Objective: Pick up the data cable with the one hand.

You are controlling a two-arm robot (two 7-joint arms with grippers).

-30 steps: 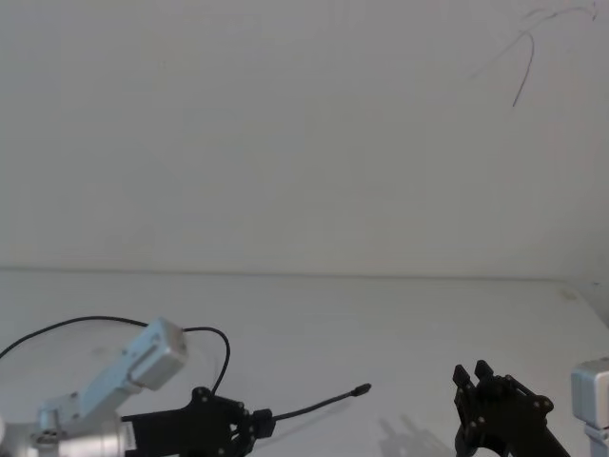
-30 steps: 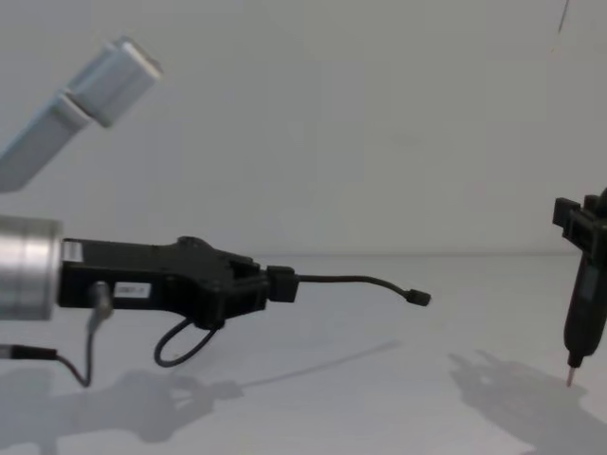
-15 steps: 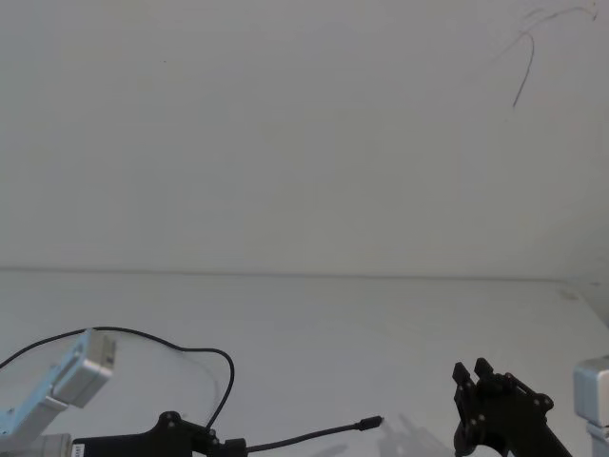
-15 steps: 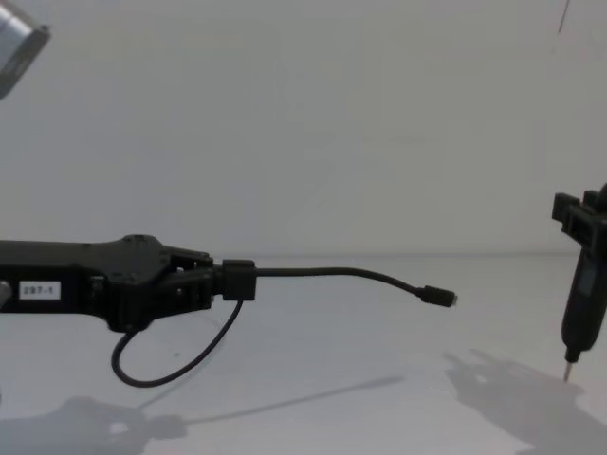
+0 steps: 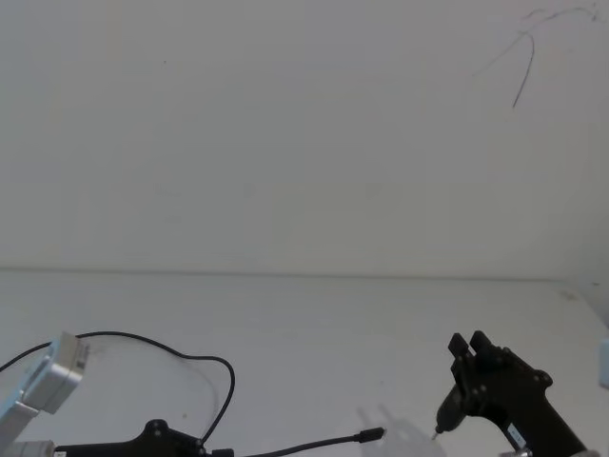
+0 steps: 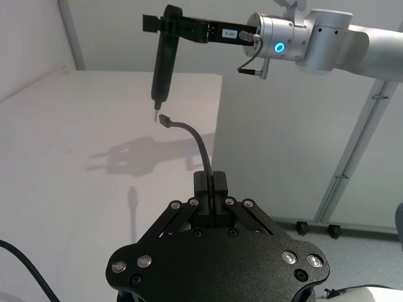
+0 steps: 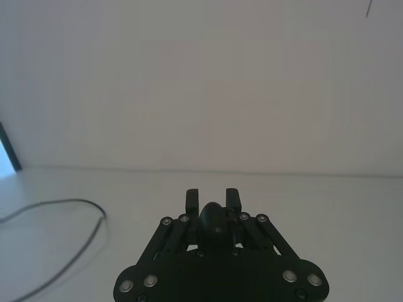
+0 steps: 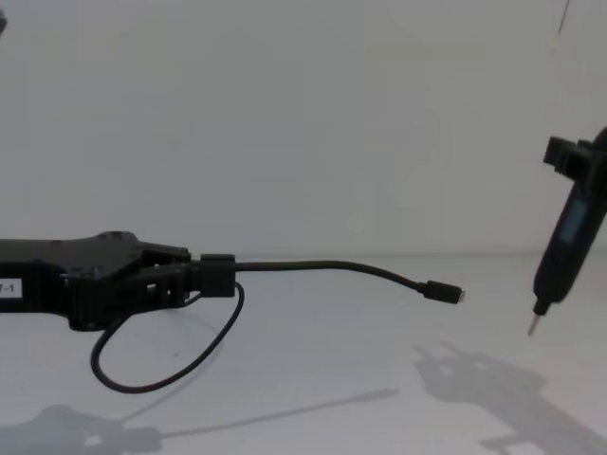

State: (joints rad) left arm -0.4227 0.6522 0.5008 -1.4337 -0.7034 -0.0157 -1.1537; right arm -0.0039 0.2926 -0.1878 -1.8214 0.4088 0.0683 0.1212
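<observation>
Risen, tilted, right gripper (image 5: 468, 345) clutching pointed tool (image 8: 564, 237), left gripper (image 8: 193, 277) jaws clamping data cable (image 8: 332, 267)

Head cam sits high, looking forward and down across the table (image 5: 314, 324) to the wall (image 5: 285, 143); chest cam is lower, side-on and pretty close to the cable (image 8: 313, 265). Wrist cams each look out along their own gripper, with the left gripper (image 6: 211, 189) and right gripper (image 7: 213, 200) right up in frame. Left wrist and chest both catch the cable's plug end and the tool (image 6: 162, 63).
</observation>
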